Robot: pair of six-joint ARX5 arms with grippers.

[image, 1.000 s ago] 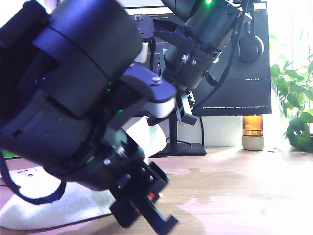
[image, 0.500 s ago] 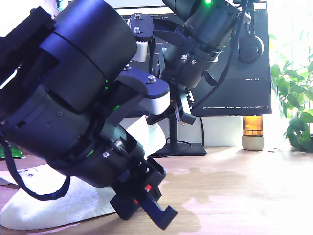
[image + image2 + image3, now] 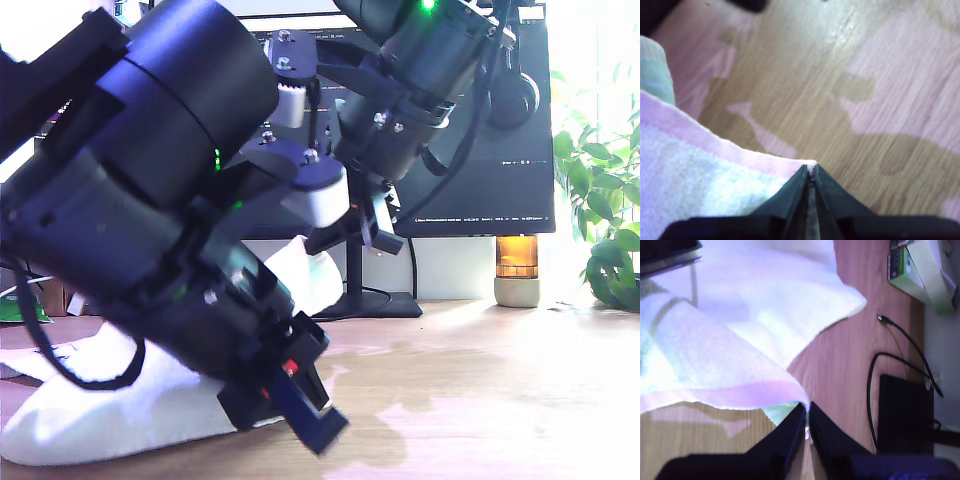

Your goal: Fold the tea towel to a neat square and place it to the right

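Observation:
The tea towel (image 3: 90, 425) is white and fluffy with a pale pink edge, lying on the wooden table at the exterior view's left. One part of it rises toward the monitor stand. My first gripper (image 3: 305, 415) is low over the table and close to the camera. In its wrist view it (image 3: 811, 170) is shut on a pink-edged corner of the towel (image 3: 700, 195). My second gripper (image 3: 375, 225) is higher, in front of the monitor. It (image 3: 806, 407) is shut on another pink-striped edge of the towel (image 3: 740, 335), which drapes down from it.
A dark monitor (image 3: 500, 150) with headphones (image 3: 515, 95) stands behind, its base (image 3: 365, 300) on the table. An amber jar (image 3: 517, 268) and a leafy plant (image 3: 605, 230) sit at the exterior view's right. A black cable (image 3: 890, 357) and a green box (image 3: 910, 270) lie beyond the towel.
The near arm with my first gripper has swung toward the exterior view's left. The towel below it now bulks higher. The far arm has hardly moved.

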